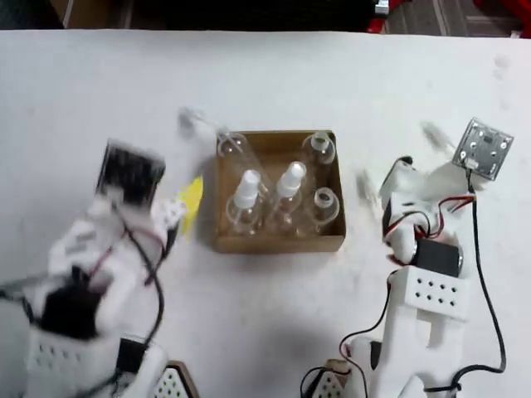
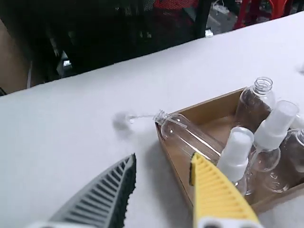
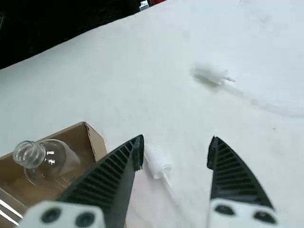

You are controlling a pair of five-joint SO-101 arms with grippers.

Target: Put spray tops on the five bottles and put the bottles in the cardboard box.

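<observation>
The cardboard box (image 1: pixel 278 242) sits mid-table. Two clear bottles with white spray tops (image 1: pixel 246 199) (image 1: pixel 289 184) stand in it beside two uncapped bottles (image 1: pixel 319 148) (image 1: pixel 325 203). A third uncapped bottle (image 1: pixel 232 148) (image 2: pixel 190 137) leans across the box's far left corner. Loose spray tops lie on the table: one beyond that corner (image 1: pixel 191 121) (image 2: pixel 121 121), one right of the box (image 1: pixel 365 186) (image 3: pixel 156 164), one farther right (image 1: pixel 431 133) (image 3: pixel 211 75). My left gripper (image 2: pixel 162 161) is open just left of the box. My right gripper (image 3: pixel 175 142) is open, straddling the spray top right of the box.
The box's rim (image 2: pixel 213 102) and near corner (image 3: pixel 92 137) are close to both grippers. A grey square camera board is mounted on my right arm at the far right. Cables trail around both arm bases at the front edge. The white table stretches beyond the box.
</observation>
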